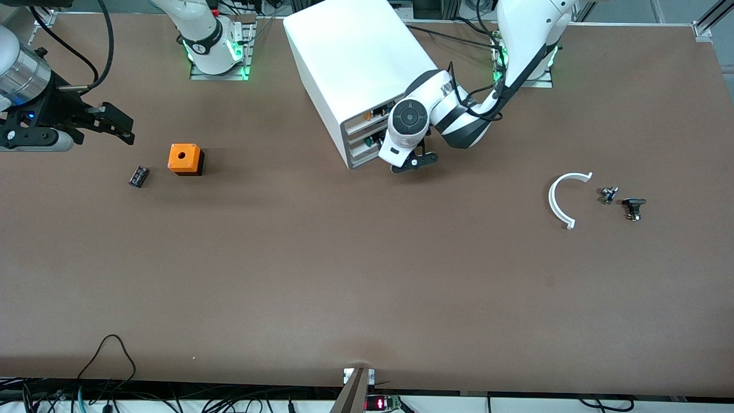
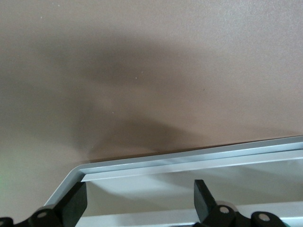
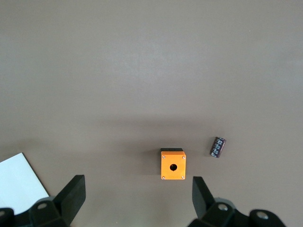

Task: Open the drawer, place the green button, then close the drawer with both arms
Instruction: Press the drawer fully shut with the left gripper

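The white cabinet [image 1: 355, 63] stands at the robots' side of the table, its grey-edged front [image 1: 364, 140] turned toward the left arm's end. A bit of green [image 1: 379, 138] shows at the middle drawer's level; I cannot tell whether it is the button. My left gripper [image 1: 414, 164] is low, right at the cabinet front. In the left wrist view it [image 2: 139, 203] is open, its fingers [image 2: 75, 203] at the cabinet's grey-rimmed front, which runs on past the right finger. My right gripper [image 1: 117, 123] is open and empty, up over the table near the right arm's end [image 3: 137, 194].
An orange cube with a round hole [image 1: 185, 159] [image 3: 173, 165] and a small flat black part [image 1: 139, 176] [image 3: 218, 147] lie below the right gripper. A white curved piece [image 1: 565, 198] and two small dark parts [image 1: 608, 194] [image 1: 633, 207] lie toward the left arm's end.
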